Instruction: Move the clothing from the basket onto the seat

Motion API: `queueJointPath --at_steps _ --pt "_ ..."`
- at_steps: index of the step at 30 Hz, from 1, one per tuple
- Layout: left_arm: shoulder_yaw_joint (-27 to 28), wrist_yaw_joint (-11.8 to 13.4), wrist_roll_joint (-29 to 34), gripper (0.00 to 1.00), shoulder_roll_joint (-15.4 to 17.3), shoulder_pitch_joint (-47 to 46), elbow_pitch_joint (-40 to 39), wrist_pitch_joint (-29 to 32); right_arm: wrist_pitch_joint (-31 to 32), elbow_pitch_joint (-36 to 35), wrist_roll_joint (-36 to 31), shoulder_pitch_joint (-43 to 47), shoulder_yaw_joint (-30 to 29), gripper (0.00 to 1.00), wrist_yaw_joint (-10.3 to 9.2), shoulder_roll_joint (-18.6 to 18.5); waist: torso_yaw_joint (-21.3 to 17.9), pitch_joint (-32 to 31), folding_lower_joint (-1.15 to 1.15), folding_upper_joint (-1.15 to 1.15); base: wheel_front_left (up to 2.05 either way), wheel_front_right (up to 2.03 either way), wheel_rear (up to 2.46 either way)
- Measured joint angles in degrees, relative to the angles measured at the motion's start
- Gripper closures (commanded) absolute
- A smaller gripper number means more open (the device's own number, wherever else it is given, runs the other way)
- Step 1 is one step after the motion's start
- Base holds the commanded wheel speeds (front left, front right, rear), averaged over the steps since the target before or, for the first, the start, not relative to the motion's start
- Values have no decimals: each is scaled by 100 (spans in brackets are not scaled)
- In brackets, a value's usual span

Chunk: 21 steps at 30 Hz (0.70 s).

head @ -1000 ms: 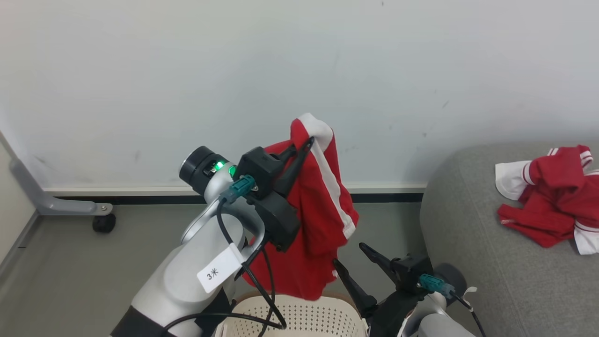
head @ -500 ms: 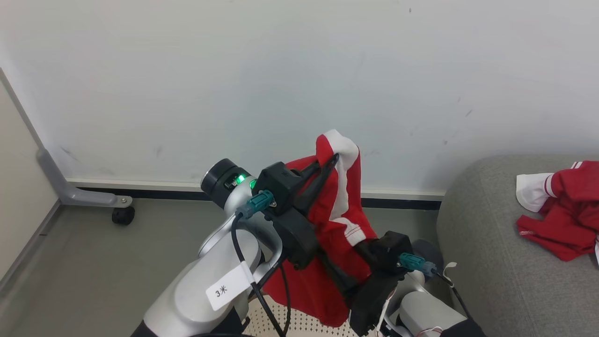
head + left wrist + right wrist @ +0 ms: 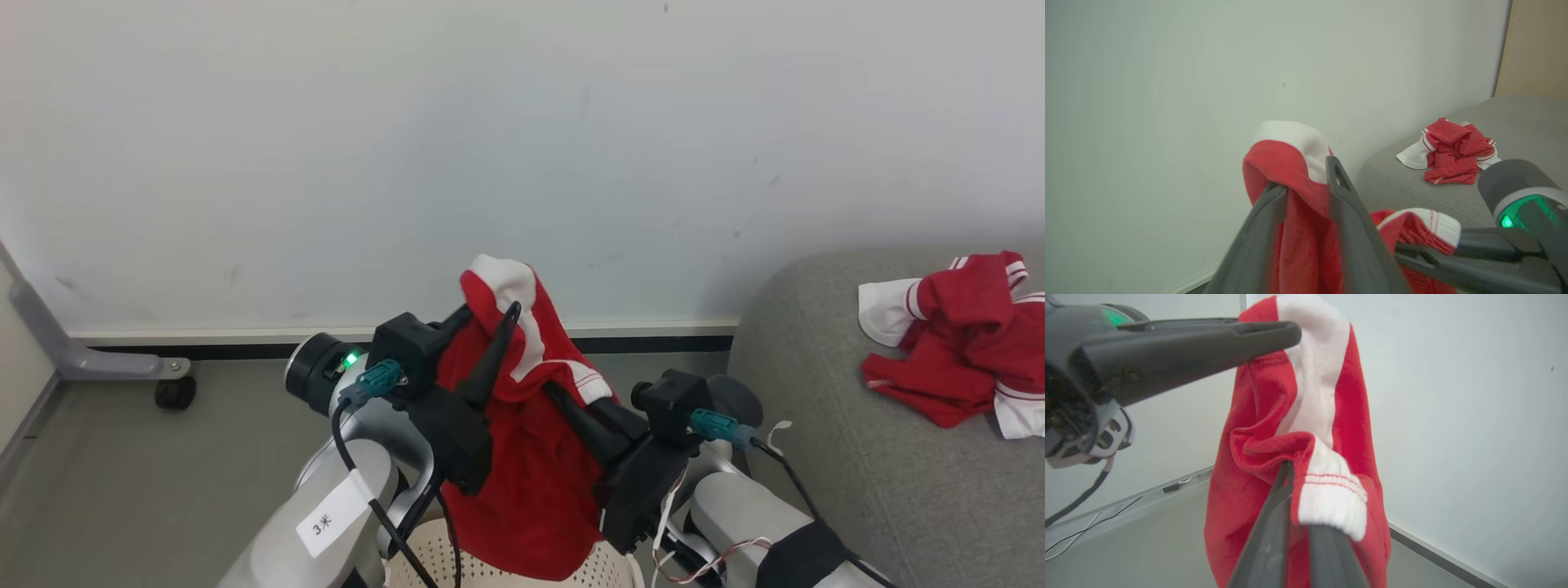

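Red garment [image 3: 531,474] of the clothing, up in the air just above the basket [image 3: 478,572], low in the middle of the head view, near 6 o'clock. Soft, thin and floppy, surely very light; no way to break it. Hanging long and limp, with folds and a fuzzy look. Likely to slide off smooth fingers, so best to pinch a thick part: the white cuff [image 3: 1327,498] with its red stitching, or the white band [image 3: 506,282] at 12 o'clock of the cloth.

Right hand [image 3: 1294,477] squeezed tight on the cuff, at 3 o'clock of the cloth. Left hand [image 3: 1303,174] at the top, fingers a little apart, opening to let go of the fold of red cloth between them, band draped over the tips.

Basket: hard cream plastic, full of little holes. Seat [image 3: 816,457] at 3 o'clock: big, grey, rounded, covered in woven cloth, soft-looking. On it, well apart from both hands, a crumpled red and white pile [image 3: 955,359]. Behind, a plain pale wall [image 3: 522,122]; below, a smooth grey floor [image 3: 163,474].
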Motion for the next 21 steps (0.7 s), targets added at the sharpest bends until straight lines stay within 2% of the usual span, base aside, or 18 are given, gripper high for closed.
queueJointPath --at_steps 11,21 --pt "238 231 -177 0 115 617 -23 -136 0 -439 -62 -253 -131 100 0 -711 -652 20 0 0 0 0 0" --pt "96 241 -227 0 9 1117 -142 -344 -1 -993 -312 -179 -296 100 -38 -1500 -1421 13 0 0 0 0 0"
